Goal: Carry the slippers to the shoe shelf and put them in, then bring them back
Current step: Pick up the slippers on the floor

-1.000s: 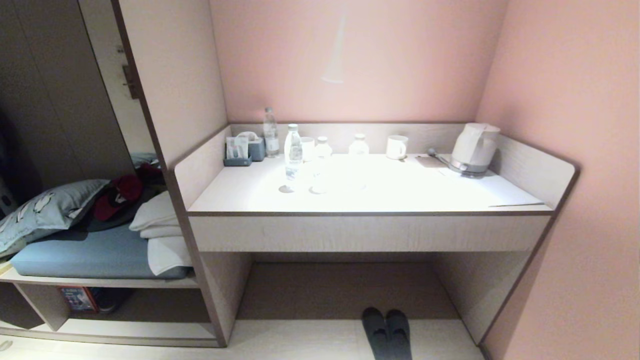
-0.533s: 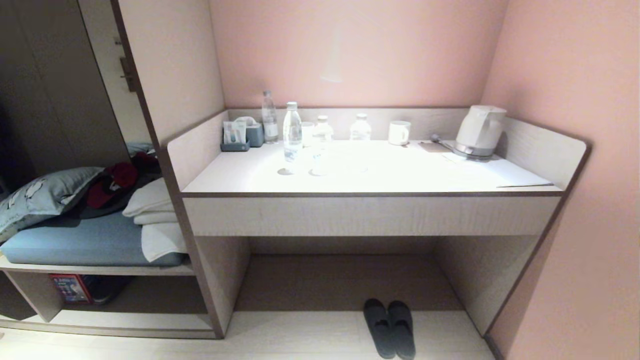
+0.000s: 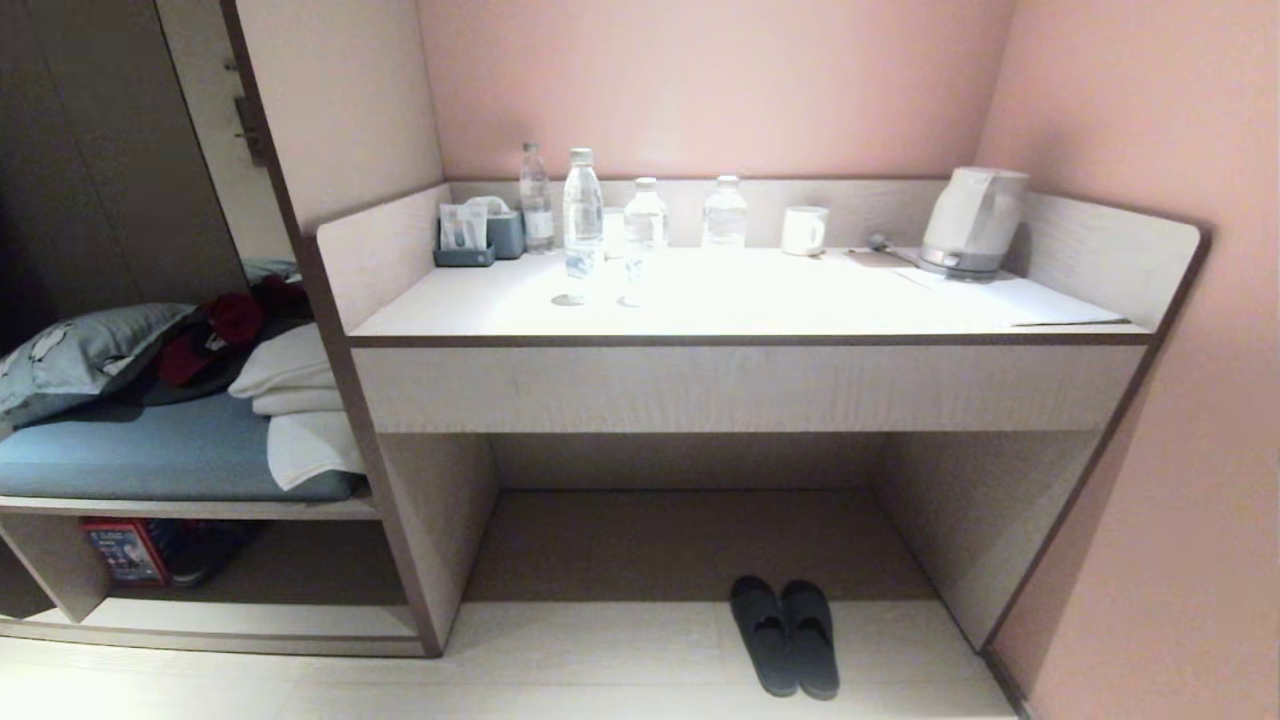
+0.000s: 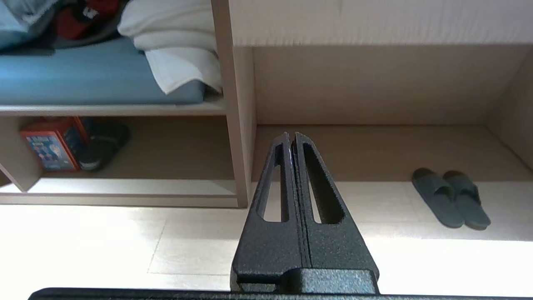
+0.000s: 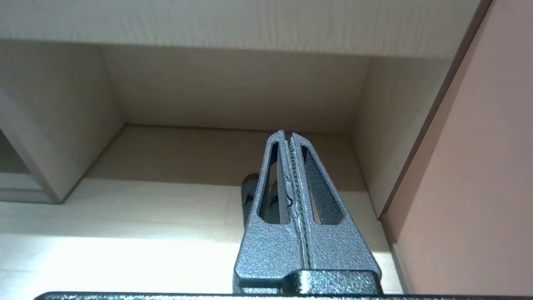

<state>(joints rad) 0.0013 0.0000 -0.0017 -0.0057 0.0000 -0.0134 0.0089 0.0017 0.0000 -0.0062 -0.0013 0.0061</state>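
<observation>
I am in a hotel room: a built-in desk (image 3: 750, 385) holds water bottles (image 3: 583, 213), a mug (image 3: 804, 230) and a kettle (image 3: 973, 221); beside it, a cushioned bench (image 3: 150, 450) with pillow (image 3: 80, 355) and towels (image 3: 290, 385).

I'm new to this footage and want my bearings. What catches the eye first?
A brightly lit pale wood-grain desk fills a pink-walled alcove, with clear plastic water bottles and a white electric kettle along its back. On the floor at the mouth of its recess lies a pair of dark fabric slippers, side by side.
</observation>
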